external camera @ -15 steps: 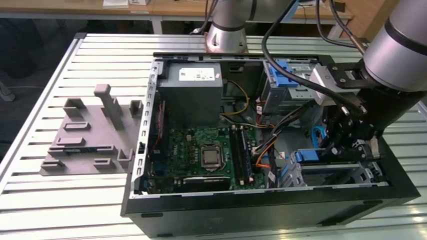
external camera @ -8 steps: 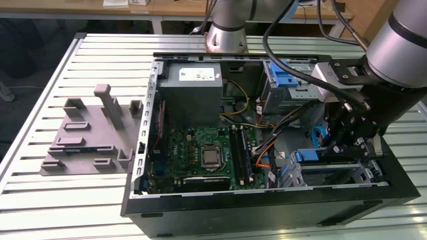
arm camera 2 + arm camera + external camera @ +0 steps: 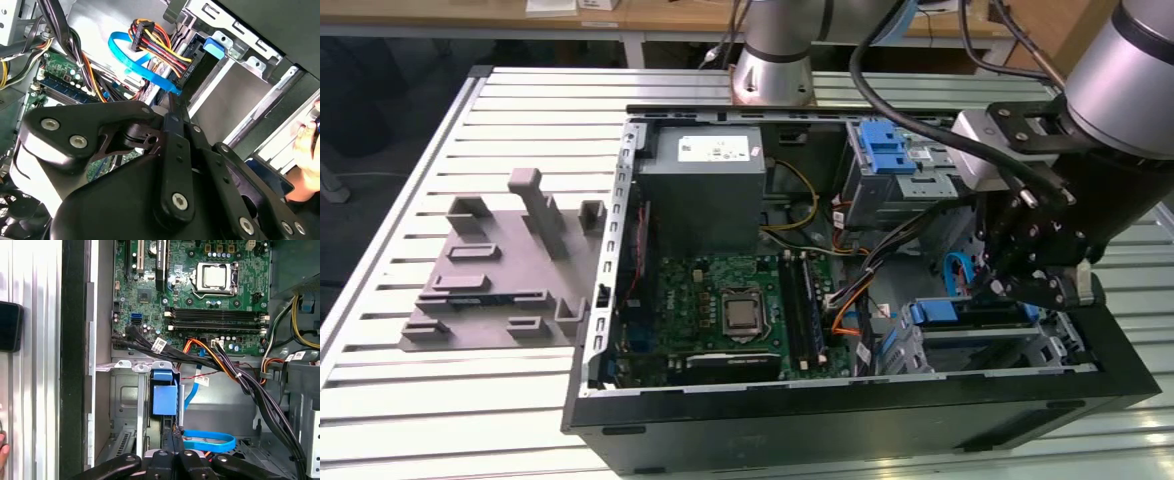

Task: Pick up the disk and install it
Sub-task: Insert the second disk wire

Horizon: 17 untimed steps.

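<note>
The disk [image 3: 970, 314] sits in the lower drive bay of the open computer case [image 3: 854, 410], with its blue carrier end [image 3: 165, 398] facing out of the metal bay. My gripper [image 3: 1007, 292] hangs just over that bay, at the exterior view's right. In both wrist views its two thin black fingers [image 3: 173, 437] are pressed together, with nothing seen between them. The fingertips [image 3: 172, 102] stand close to the carrier end [image 3: 215, 47] and beside a flat blue data cable [image 3: 135, 62]. The disk's metal body is hidden inside the bay.
A bundle of coloured power wires [image 3: 160, 50] and black cables [image 3: 250, 385] crosses beside the bay. The motherboard [image 3: 734, 300], the grey power-supply box [image 3: 707, 190] and a silver cage with a blue latch [image 3: 887, 150] fill the case. A grey fixture [image 3: 494, 270] lies on the table. A person's hand [image 3: 306, 150] shows nearby.
</note>
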Each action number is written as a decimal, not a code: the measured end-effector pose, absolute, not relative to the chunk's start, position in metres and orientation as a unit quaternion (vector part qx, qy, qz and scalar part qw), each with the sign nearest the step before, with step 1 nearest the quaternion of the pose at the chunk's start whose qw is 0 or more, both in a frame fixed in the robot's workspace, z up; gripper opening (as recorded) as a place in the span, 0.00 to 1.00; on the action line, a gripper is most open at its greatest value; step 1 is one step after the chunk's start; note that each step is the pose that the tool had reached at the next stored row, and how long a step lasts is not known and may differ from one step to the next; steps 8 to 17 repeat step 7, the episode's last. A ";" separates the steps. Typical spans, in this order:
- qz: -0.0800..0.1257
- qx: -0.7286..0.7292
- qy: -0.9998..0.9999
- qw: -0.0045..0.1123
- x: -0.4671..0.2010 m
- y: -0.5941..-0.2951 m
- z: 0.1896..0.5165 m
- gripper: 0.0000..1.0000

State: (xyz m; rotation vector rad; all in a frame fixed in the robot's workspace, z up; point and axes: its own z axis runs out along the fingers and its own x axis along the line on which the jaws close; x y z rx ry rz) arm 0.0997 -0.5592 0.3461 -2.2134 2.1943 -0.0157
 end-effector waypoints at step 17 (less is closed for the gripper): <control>-0.005 -0.710 0.704 0.012 0.100 -0.559 0.346 0.11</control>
